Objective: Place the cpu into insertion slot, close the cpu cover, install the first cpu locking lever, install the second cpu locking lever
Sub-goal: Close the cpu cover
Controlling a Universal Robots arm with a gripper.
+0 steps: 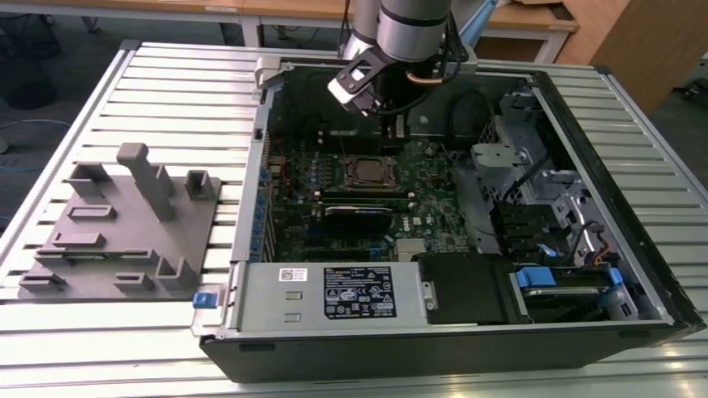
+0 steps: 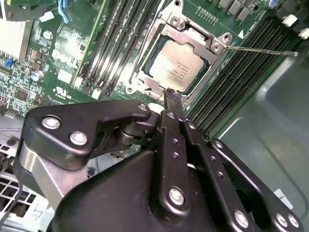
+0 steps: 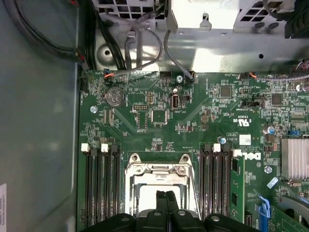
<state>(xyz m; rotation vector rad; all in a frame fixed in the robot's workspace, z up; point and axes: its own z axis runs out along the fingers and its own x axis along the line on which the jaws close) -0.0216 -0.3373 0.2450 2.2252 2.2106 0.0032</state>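
Observation:
The cpu (image 2: 179, 70), a square chip with a dull silver top, lies flat in the insertion slot (image 1: 370, 171) on the green motherboard. The cpu cover (image 2: 179, 35) is folded down over it, and the chip shows through the window. This silver frame also shows in the first wrist view (image 3: 157, 170). A thin metal locking lever (image 2: 260, 50) sticks out sideways from one corner of the socket. My gripper (image 2: 172, 96) is shut with nothing between its fingers. Its tips hang just above the socket's rim in both wrist views (image 3: 166, 195). In the exterior view, the gripper (image 1: 390, 133) is behind the socket.
Black memory slots (image 2: 120, 38) flank the socket on both sides. A finned heat sink (image 3: 294, 157), cables (image 3: 135, 43) and the case's metal wall (image 3: 38, 121) lie close by. A grey fixture (image 1: 122, 224) stands on the slatted table at the exterior view's left.

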